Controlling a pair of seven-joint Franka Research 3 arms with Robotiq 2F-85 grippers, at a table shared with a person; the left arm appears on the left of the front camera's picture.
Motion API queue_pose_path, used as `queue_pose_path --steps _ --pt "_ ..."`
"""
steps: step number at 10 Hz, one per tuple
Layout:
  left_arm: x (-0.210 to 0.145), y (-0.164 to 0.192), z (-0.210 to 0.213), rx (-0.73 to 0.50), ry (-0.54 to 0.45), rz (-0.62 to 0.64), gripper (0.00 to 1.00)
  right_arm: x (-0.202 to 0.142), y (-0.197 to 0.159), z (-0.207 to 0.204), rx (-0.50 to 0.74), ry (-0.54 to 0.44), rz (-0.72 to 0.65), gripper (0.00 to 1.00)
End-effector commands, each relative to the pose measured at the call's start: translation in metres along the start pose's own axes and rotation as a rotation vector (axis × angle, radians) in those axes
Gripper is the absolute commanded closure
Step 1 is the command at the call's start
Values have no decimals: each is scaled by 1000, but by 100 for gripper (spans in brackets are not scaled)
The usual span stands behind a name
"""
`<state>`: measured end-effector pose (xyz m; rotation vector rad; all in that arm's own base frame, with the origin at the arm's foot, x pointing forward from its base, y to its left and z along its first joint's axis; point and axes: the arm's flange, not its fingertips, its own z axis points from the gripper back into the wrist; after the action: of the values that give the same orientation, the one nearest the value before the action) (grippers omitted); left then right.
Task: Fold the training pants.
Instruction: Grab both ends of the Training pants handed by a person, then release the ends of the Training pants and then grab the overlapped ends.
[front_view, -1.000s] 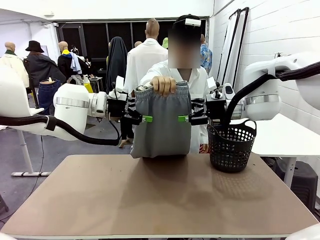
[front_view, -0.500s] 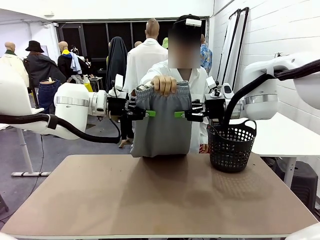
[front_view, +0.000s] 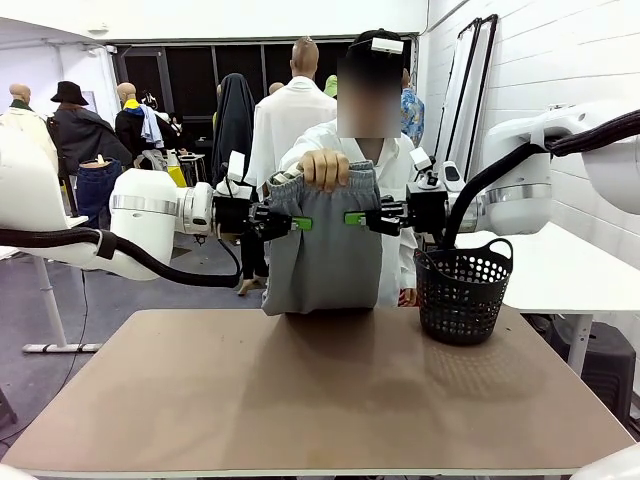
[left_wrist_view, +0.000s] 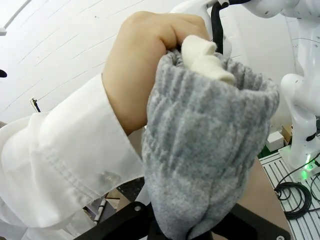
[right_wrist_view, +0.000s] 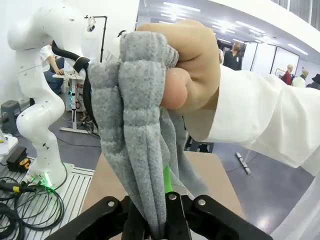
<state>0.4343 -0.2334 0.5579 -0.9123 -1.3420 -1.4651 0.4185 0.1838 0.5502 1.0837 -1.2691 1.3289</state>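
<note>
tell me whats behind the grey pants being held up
A person in white stands behind the pants, one hand gripping the waistband. The pants cover the torso.

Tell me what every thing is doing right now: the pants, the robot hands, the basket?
Light grey soft jersey training pants: hanging, bunched at the waistband.
Person's hand: gripping the waistband top.
Robot's left hand: shut on the pants' side.
Robot's right hand: shut on the other side.
Black plastic holed basket: upright on the brown table.
</note>
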Motion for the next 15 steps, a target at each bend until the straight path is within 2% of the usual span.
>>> queue_pose_path --steps 1,3,4,5,6,15 --pt "4 7 1 -9 -26 5 100 2 -9 -2 7 -20 -33 100" --pt "5 9 0 -13 4 -25 100 -2 -14 -3 -3 6 -55 100" --pt "3 11 -6 -6 54 -59 100 -1 -15 -3 -17 17 -54 100" --pt "-4 25 -16 -178 145 -63 100 -4 -18 -3 13 10 -36 100" --pt "-1 2 1 -4 20 -14 100 -7 -7 1 -8 3 -33 100" --pt "-1 2 1 -4 20 -14 100 -7 -7 1 -8 3 -33 100"
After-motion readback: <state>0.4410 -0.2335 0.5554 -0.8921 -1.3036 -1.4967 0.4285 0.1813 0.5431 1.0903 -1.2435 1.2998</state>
